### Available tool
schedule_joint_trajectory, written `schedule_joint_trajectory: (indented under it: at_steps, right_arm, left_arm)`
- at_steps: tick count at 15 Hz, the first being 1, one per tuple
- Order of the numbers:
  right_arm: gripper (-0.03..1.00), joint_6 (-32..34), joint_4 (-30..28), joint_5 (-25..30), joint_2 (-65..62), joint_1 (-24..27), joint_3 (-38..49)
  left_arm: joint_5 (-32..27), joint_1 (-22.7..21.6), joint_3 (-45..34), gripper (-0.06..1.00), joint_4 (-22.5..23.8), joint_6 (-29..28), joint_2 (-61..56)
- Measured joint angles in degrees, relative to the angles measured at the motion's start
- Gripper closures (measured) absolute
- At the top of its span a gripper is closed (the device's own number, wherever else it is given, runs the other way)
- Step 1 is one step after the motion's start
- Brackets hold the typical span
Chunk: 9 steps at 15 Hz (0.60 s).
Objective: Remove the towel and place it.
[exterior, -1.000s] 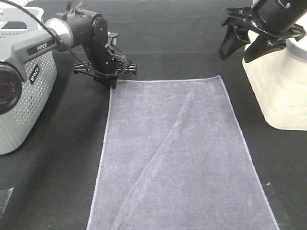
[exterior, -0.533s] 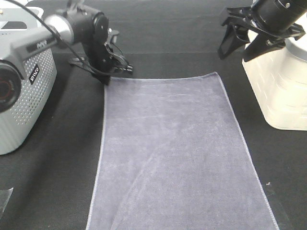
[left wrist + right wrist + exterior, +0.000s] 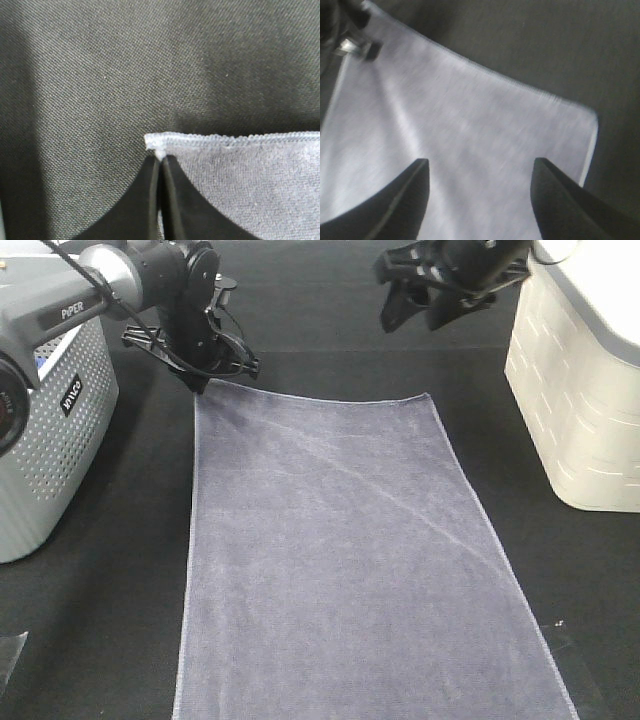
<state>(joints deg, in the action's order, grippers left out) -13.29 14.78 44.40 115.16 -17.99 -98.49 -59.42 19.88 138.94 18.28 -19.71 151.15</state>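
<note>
The slate-grey towel (image 3: 330, 550) lies spread flat on the black table, long side running toward the camera, with a faint diagonal crease. My left gripper (image 3: 203, 385) is at its far left corner, shut on the hem. In the left wrist view the two black fingers (image 3: 150, 200) are pressed together on the towel (image 3: 250, 175) corner. My right gripper (image 3: 410, 322) hovers above the table just past the towel's far right corner, open and holding nothing. In the right wrist view its fingers (image 3: 410, 195) stand wide apart over the towel (image 3: 470, 135).
A grey perforated basket (image 3: 50, 450) stands at the left edge beside the left arm. A white ribbed container (image 3: 580, 400) stands at the right. Black cloth (image 3: 120, 570) covers the table around the towel.
The left gripper closed on the towel's far left corner and dragged it left and away, which reversed the crease. The right arm swung left from over the white container toward the towel's far edge.
</note>
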Motion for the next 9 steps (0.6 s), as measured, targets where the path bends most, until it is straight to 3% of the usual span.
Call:
schedule_joint_trajectory:
  at_steps: [1,2,9]
  right_arm:
    - [0.40,0.00,0.00,0.00,0.00,0.00,0.00]
    - [0.40,2.46,-4.76,-0.34,5.84,0.06,-4.98]
    - [0.40,9.63,-16.90,-0.40,18.62,0.06,-14.21]
  left_arm:
    - [0.00,0.00,0.00,0.94,0.00,0.00,0.00]
    - [-0.97,-0.92,0.00,0.94,-0.17,0.00,0.00]
    - [-0.06,-1.43,0.00,0.94,-2.69,0.00,0.06]
